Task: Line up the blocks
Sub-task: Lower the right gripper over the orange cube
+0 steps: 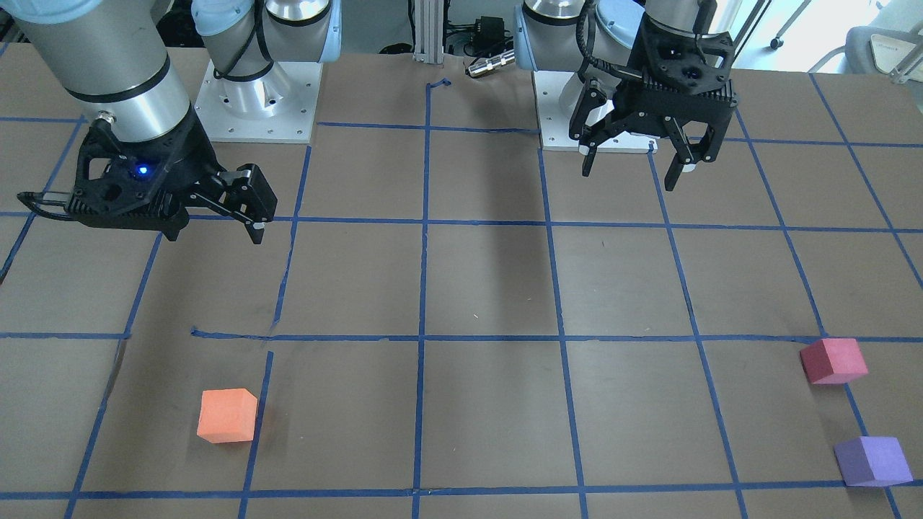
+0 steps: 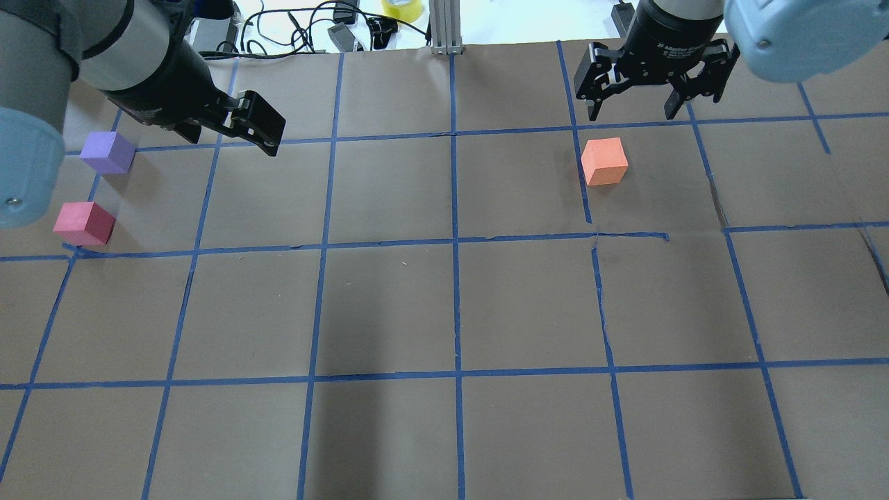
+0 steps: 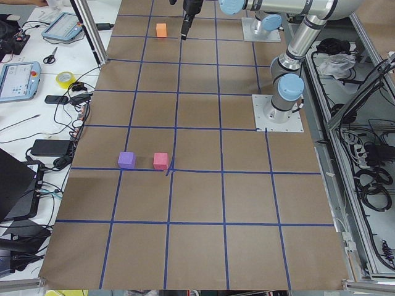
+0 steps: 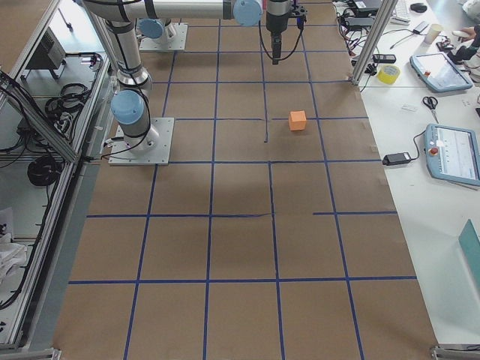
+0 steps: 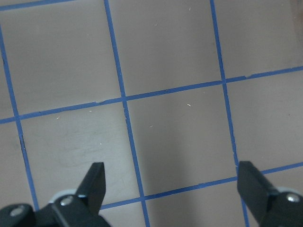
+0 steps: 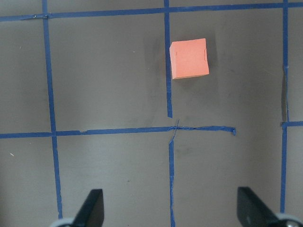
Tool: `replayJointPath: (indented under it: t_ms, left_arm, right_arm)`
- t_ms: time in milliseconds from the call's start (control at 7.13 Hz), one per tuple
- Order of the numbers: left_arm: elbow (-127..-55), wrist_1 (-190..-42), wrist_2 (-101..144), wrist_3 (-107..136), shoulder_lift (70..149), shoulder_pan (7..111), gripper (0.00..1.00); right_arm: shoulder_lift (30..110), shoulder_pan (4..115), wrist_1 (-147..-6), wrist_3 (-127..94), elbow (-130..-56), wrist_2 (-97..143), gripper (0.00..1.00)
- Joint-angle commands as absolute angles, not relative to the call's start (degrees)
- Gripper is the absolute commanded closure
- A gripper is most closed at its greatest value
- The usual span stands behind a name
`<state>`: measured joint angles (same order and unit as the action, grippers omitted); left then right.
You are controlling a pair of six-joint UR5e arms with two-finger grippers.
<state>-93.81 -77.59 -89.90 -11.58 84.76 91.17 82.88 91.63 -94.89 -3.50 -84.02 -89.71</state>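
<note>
Logging orange block [image 2: 604, 161] at upper right of the overhead view, purple block [image 2: 107, 153] and pinkish-red block [image 2: 83, 223] far off at its left edge, right gripper [image 2: 633, 111] and left gripper [image 1: 629, 176] both gaping empty; probably risking nudging one askew by descending off-centre.

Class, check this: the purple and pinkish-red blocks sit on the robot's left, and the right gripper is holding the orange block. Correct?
No. The right gripper holds nothing: the right wrist-mounted view shows its jaws open, with the orange block lying well clear of them. The rest stands.
</note>
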Motion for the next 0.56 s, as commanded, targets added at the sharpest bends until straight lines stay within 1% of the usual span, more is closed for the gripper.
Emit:
replayJointPath:
  t_ms: [0,280,421]
  left_arm:
    - [-93.5,-76.6,-87.1,-11.3,85.9,91.3,0.00]
    - [-93.5,-77.3,-86.8,-6.9,86.0,91.4,0.00]
    - [-93.4,-78.7,-87.1,-6.6,86.0,91.4,0.00]
  right_arm:
    - [82.7,91.4,-94.9,-3.3,-84.2,-89.2,0.00]
    - [82.7,87.7,-94.7,-3.6,-83.8,-88.9,0.00]
    - [81.1,86.9,-98.2,-3.7,-84.1,-88.7,0.00]
